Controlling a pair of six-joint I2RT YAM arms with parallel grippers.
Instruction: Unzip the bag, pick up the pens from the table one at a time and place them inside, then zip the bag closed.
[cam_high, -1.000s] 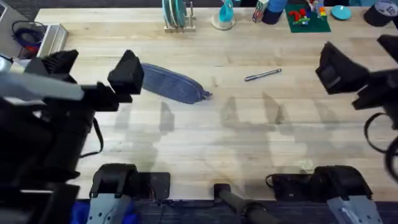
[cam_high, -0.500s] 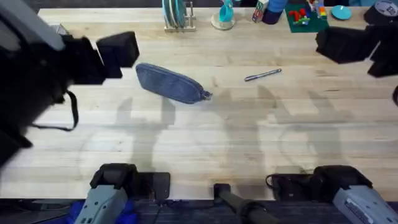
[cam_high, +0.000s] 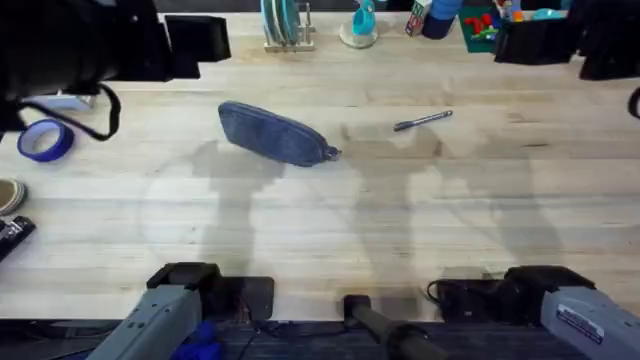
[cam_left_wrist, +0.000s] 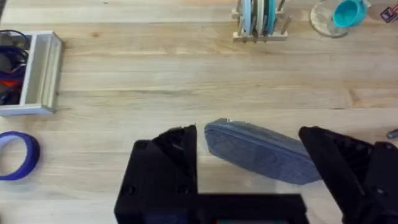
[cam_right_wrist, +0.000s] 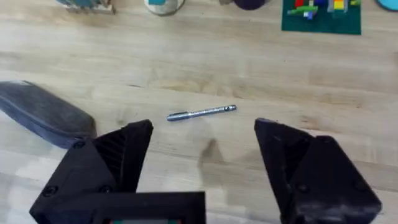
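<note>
**A:** ok so where are we? Both our arms are up high. The left gripper (cam_left_wrist: 249, 180) has its fingers spread wide, the bag (cam_left_wrist: 260, 151) sitting on the bench between them, nothing held. The right gripper (cam_right_wrist: 202, 174) is spread wide too, over the pen (cam_right_wrist: 202, 113).

**B:** yep. From overhead the bag (cam_high: 275, 134) lies left of the middle of the bench (cam_high: 330, 230), zipper looking closed, pull tab end toward the pen (cam_high: 423, 121), which lies well apart, toward the right and nearer the far edge.

**A:** so we'd say unzipping hasn't started. Next we probably need one gripper to pin the bag and the other to pinch that tiny tab.
</note>
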